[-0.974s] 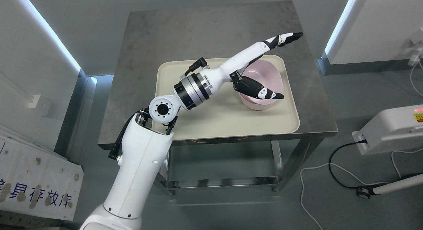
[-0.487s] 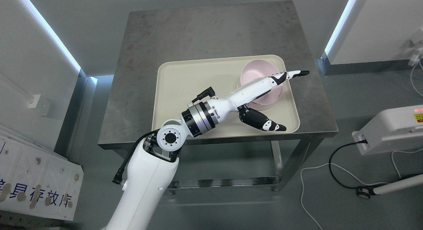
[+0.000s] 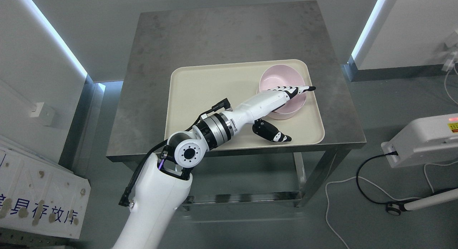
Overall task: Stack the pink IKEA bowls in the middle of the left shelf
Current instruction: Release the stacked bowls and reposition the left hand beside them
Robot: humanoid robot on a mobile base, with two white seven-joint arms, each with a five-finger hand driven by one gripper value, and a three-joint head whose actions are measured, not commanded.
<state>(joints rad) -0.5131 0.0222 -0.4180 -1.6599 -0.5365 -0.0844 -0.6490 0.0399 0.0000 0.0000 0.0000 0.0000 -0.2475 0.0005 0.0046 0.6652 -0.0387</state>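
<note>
Now left hand [image 3: 277, 111] spread wide at centre frame, fingers [image 3: 298, 90] over pink bowl [image 3: 286, 107], thumb below, cream tray [image 3: 200, 98] on steel table [image 3: 200, 38].

A robotics lab or test room: a steel table with a tray and pink bowls on it stands on a plain grey floor [image 3: 393, 109] between white walls with light strips [image 3: 53, 38], cables [image 3: 361, 191] trail to a white device [image 3: 425, 140], and a printed panel [image 3: 39, 202] leans at the left.
</note>
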